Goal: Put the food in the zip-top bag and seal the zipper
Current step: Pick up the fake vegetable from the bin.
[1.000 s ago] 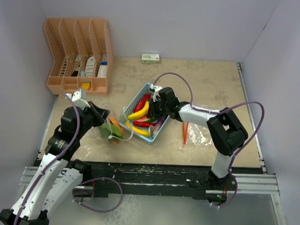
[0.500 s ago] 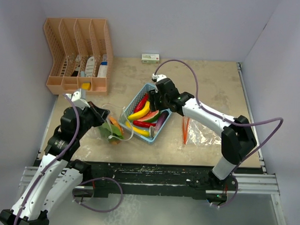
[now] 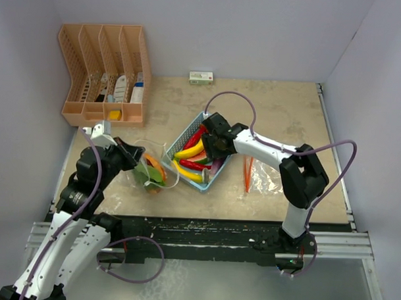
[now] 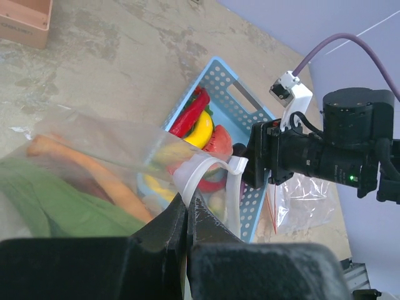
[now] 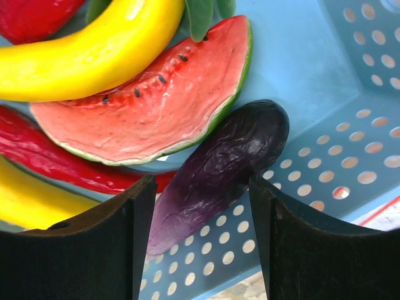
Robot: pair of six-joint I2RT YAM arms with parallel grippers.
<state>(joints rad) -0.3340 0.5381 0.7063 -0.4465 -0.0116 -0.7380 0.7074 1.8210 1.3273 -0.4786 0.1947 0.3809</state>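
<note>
On a beige table (image 3: 274,113), left claw (image 4: 187,201) pinches the bag (image 4: 94,162) rim open for loading; right claw (image 5: 203,219), spread, straddles an eggplant (image 5: 225,156) in the basket (image 5: 325,75).

Table (image 3: 281,113): mottled beige top, carrying it all | far-left corner: peach slotted organizer (image 3: 104,74) | far edge: small white-and-green box (image 3: 201,77) | centre: light-blue basket (image 3: 183,133), sitting at an angle | just left of it: zip-top bag (image 3: 150,171) | right of basket: second clear bag (image 3: 265,178), lying flat
</note>
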